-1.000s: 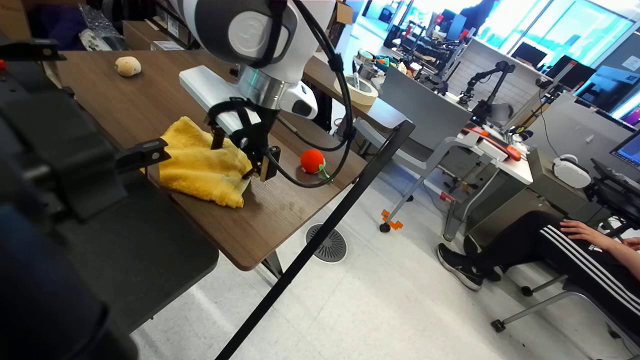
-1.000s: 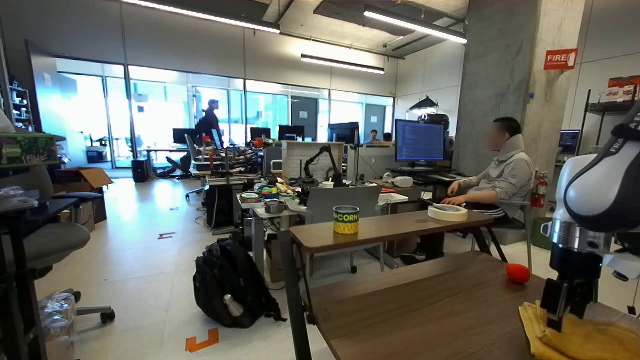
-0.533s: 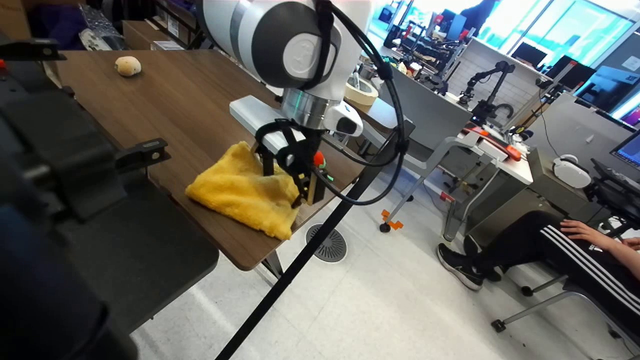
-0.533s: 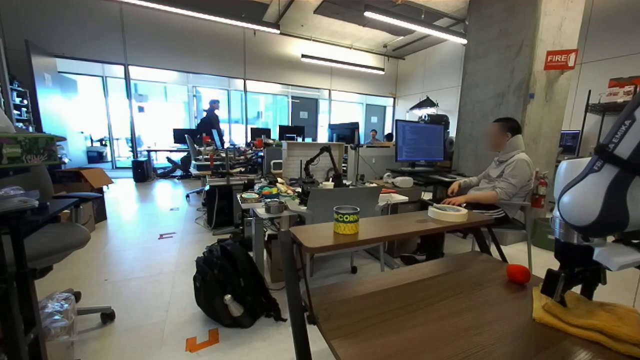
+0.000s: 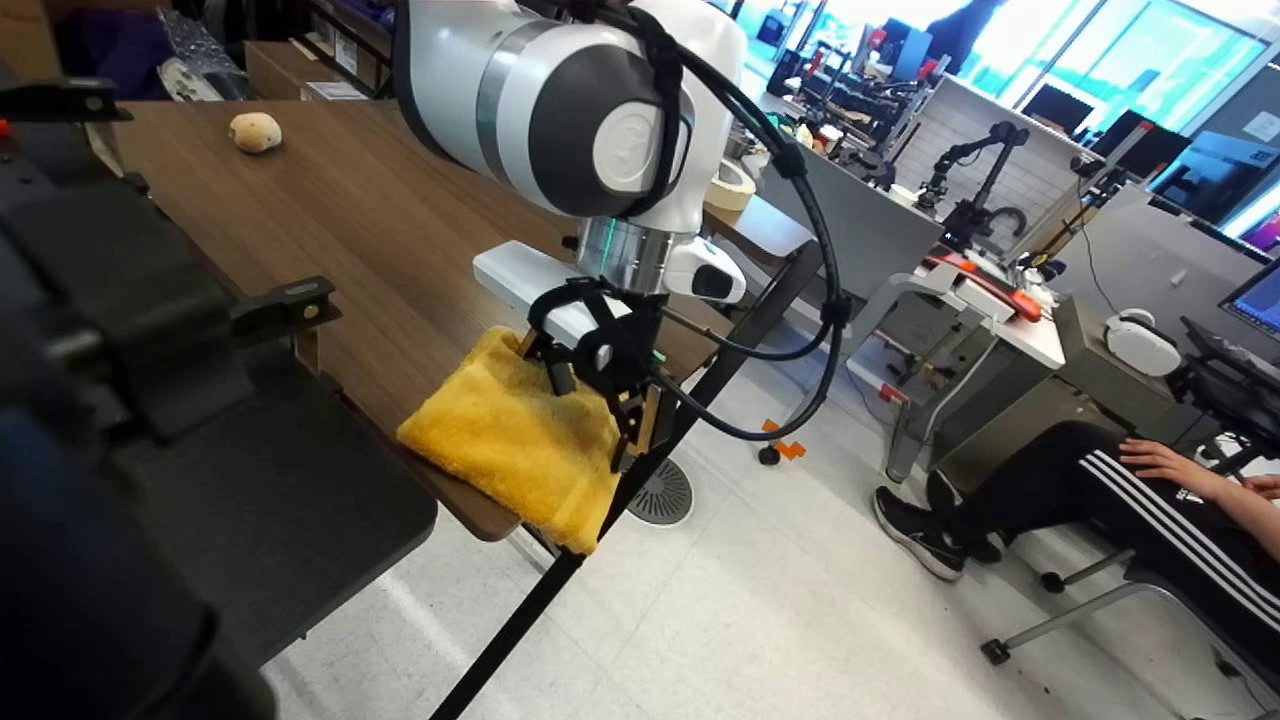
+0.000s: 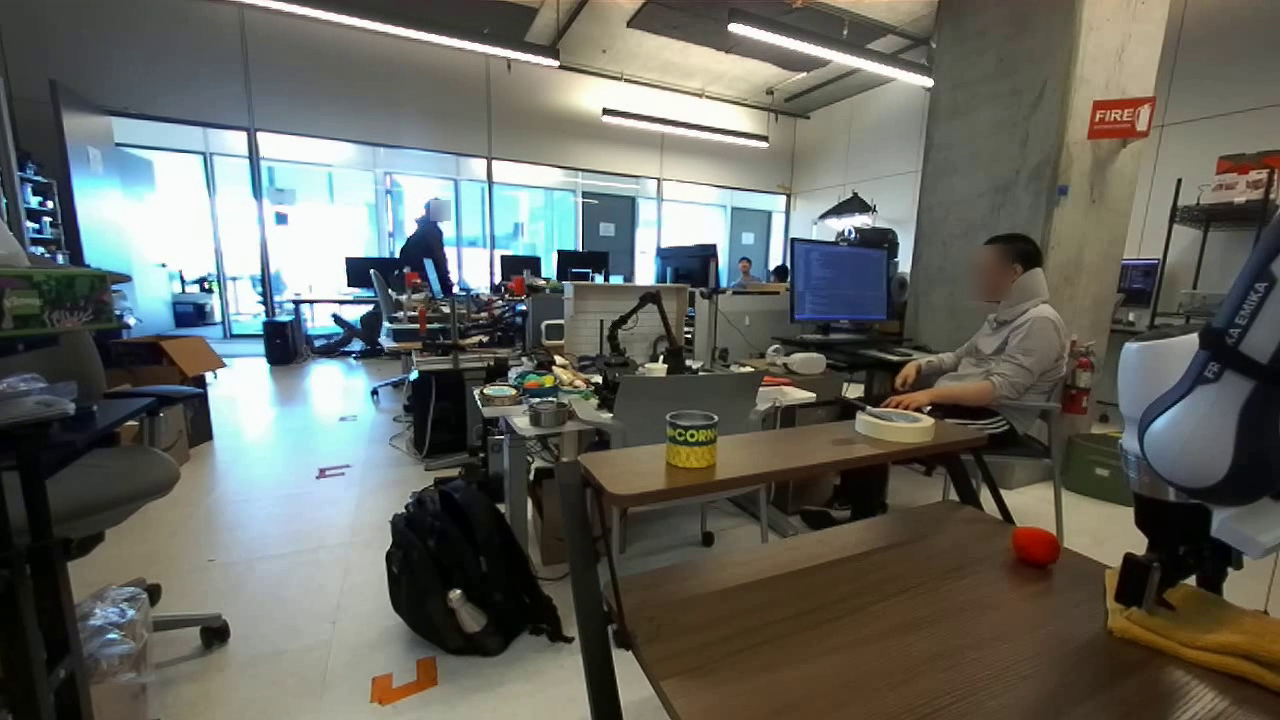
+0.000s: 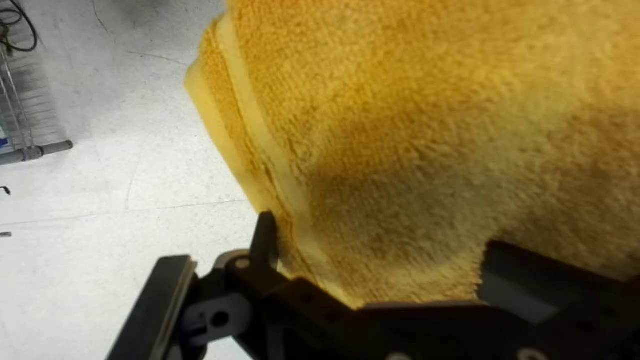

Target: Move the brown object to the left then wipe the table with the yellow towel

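— How do the jaws stand?

— Wide apart on the yellow towel [image 5: 515, 440], one tip right at its hem. I'd say it is pushed along, not pinched.

— What has just changed?

— A moment ago the towel's corner only reached the end edge of the desk [image 5: 350, 230]; now it hangs past it, near a rounded corner, with floor [image 5: 720, 590] below.

— Meaning?

— The wipe looks under way, and this stroke seems to have run out of desk. Any further and the towel could slip off; a stroke back seems called for.

— Anything else along that edge?

— A red object [image 6: 1035, 547], near its other corner, apart from the towel.

— And the brown object [image 5: 256, 132]?

— Farthest off, near the opposite end edge. That move looks finished.
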